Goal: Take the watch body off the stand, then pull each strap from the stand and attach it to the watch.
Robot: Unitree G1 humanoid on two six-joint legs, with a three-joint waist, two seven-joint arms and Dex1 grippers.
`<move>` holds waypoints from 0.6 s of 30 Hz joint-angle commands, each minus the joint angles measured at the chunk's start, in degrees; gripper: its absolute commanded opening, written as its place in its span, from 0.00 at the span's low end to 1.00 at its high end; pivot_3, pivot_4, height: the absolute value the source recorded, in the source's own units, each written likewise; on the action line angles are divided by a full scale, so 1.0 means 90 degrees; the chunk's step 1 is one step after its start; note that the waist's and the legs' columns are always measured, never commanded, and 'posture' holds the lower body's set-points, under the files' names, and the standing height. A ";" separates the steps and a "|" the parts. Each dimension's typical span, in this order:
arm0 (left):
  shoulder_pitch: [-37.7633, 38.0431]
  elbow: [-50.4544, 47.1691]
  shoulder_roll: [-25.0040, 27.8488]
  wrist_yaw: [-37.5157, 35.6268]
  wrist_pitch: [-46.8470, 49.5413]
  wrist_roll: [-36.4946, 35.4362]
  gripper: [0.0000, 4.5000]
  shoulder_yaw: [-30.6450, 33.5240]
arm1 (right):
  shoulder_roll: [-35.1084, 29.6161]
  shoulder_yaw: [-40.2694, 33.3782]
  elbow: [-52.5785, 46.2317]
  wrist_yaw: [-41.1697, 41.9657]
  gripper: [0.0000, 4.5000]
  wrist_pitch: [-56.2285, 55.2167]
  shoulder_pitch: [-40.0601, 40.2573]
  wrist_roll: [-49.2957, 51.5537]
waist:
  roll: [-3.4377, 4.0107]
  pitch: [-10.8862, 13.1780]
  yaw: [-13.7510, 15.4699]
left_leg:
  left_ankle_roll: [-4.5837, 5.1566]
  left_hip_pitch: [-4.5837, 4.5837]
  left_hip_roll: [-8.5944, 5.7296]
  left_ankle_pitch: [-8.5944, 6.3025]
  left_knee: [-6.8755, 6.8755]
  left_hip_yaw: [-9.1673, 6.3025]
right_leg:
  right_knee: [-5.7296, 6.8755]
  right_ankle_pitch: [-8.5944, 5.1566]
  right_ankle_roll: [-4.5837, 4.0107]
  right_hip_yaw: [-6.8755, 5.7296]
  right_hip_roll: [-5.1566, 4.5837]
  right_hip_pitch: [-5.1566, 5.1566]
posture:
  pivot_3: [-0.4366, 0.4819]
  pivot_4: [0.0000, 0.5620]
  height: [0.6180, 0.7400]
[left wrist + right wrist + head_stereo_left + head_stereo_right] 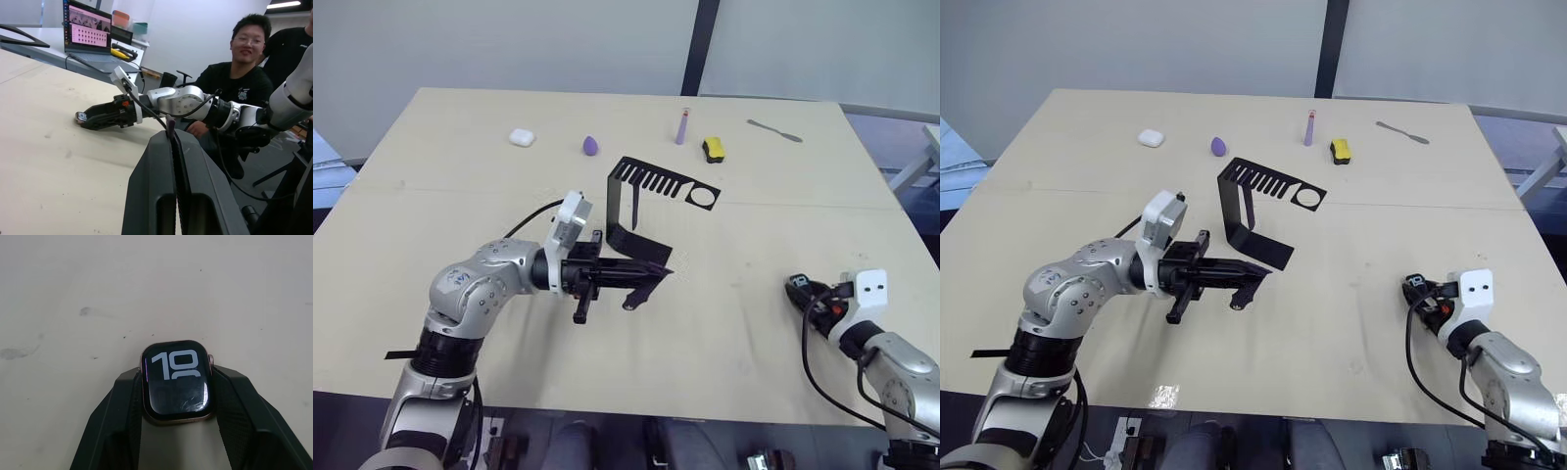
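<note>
The black stand (633, 208) sits mid-table, its slotted top arm (658, 180) pointing right. My left gripper (654, 272) hovers just in front of the stand's base, shut edgewise on a thin dark strap (170, 131). One end of that strap hangs below the fingers (630, 300). Near the right front of the table, my right gripper (796, 285) rests low, shut on the watch body (177, 380). The watch body's lit screen shows white digits and faces up between the two fingers. The left wrist view looks across the table at the right gripper (87, 117).
Along the far side lie a white pebble case (521, 137), a purple egg shape (592, 146), a pale purple tube (682, 127), a yellow-and-black block (713, 149) and a grey metal tool (773, 129). A thin black strip (403, 354) sticks out from my left arm. Two people are beyond the table's right side (244, 73).
</note>
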 commanded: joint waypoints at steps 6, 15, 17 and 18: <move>0.0157 0.0025 0.0468 -0.0649 -0.2294 0.1684 0.00 -0.0402 | -0.1001 0.0154 -0.2745 0.0738 0.36 0.2548 0.0357 0.2096 | 0.0015 0.0001 -0.0006 | -0.0001 0.0000 0.0000 0.0000 -0.0001 0.0002 | -0.0001 0.0000 0.0000 0.0003 0.0002 -0.0002 | 0.48 0.27 1.00; 0.0098 0.0623 0.0378 -0.1155 -0.4690 0.2948 0.00 -0.0850 | -0.0971 0.0639 -0.2958 -0.0118 0.36 0.4922 -0.1111 0.4892 | 0.0013 0.0001 0.0006 | 0.0010 -0.0008 0.0000 -0.0004 0.0001 -0.0001 | -0.0012 0.0000 -0.0001 0.0002 -0.0003 -0.0002 | 0.48 0.27 1.00; 0.0018 0.0758 0.0328 -0.1196 -0.5092 0.3135 0.00 -0.0900 | -0.0819 0.0746 -0.2585 -0.0512 0.36 0.5273 -0.1538 0.5645 | 0.0009 0.0003 0.0003 | 0.0011 -0.0010 0.0000 -0.0004 0.0002 -0.0002 | -0.0012 0.0000 -0.0001 0.0002 -0.0003 -0.0003 | 0.48 0.27 1.00; -0.0014 0.0819 0.0317 -0.1224 -0.5287 0.3226 0.00 -0.0920 | -0.0736 0.0815 -0.2349 -0.0800 0.36 0.5416 -0.1743 0.5956 | 0.0009 0.0004 0.0001 | 0.0014 -0.0012 0.0000 -0.0003 0.0005 -0.0002 | -0.0012 0.0001 -0.0001 0.0002 -0.0004 -0.0004 | 0.48 0.27 1.00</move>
